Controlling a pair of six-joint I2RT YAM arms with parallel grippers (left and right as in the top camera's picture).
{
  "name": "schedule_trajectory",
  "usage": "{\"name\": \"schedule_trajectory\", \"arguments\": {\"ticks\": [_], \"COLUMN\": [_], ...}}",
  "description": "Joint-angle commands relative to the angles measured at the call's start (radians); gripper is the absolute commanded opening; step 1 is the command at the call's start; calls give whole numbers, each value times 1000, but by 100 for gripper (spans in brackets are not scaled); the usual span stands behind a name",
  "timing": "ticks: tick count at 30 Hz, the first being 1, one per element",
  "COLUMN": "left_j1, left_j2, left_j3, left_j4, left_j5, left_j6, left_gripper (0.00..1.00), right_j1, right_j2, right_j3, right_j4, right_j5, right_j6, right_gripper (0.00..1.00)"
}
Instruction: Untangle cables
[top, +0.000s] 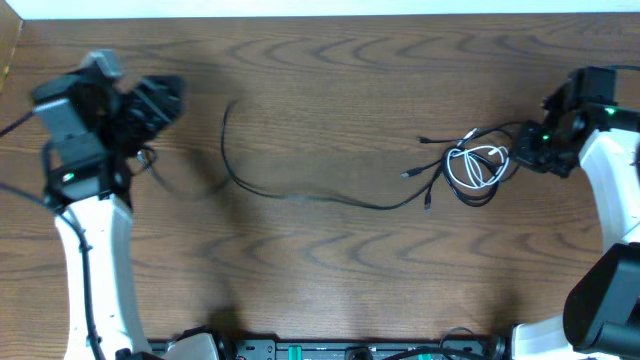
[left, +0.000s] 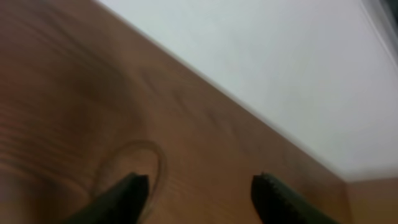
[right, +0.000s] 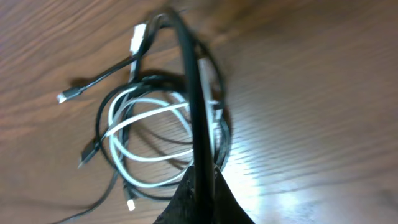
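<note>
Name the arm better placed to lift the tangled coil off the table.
Probably right. The right fingers are shut on the black cable right at the coil; the left fingers stand open and empty, far across the table.

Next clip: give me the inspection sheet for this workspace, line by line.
surface: brown wooden table.
job's things: black cable trails left out of a tangle; white cable looped inside that tangle.
clutter: nothing seen.
grippers: left gripper open, nothing between its fingers; right gripper shut on black cable at the tangle.
cables: arm wiring beside the left arm.
surroundings: white surface beyond the table's far edge.
</note>
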Motion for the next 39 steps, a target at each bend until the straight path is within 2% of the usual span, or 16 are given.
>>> {"name": "schedule_trajectory", "arguments": {"ticks": [1,4,12,14,20,23,25,31,36,39], "left_j1": [-96,-187,-515,-595,-813,-894,-934,-1010,-1030,-1030], "left_j2": [25,36,74,102,220,280,320,446,517,540], "left_j3": [16,16,16,16,16,16,16,16,16,16], "left_j4": [-59,-128,-267,-288,-322,-315,-304,-275,-260,-253], "left_j5": [136,140,120,48,-344,-485,-531,-547,-575,-643], "left_j6": [103,169,421,466,604,661,666,719,754,754], "left_gripper": [72,77,79,79,79,79,79,79,79,77], "right_j1": [46,68,82,82,83,84,83,84,84,84], "right_j2": [-10,-10,-10,-10,-10,-10,-10,-10,-10,-10], "right_j3": [2,2,2,2,2,2,2,2,2,2], "right_j4": [-2,-2,-6,-6,-6,-6,-5,-6,-6,-6], "right_j5": [-26,-16,-16,-16,-16,-16,-16,-16,-16,-16], "right_j6": [-45,-45,-45,-45,-41,-41,-41,-41,-41,-41], "right_gripper": [1,1,1,1,1,1,1,1,1,1]}}
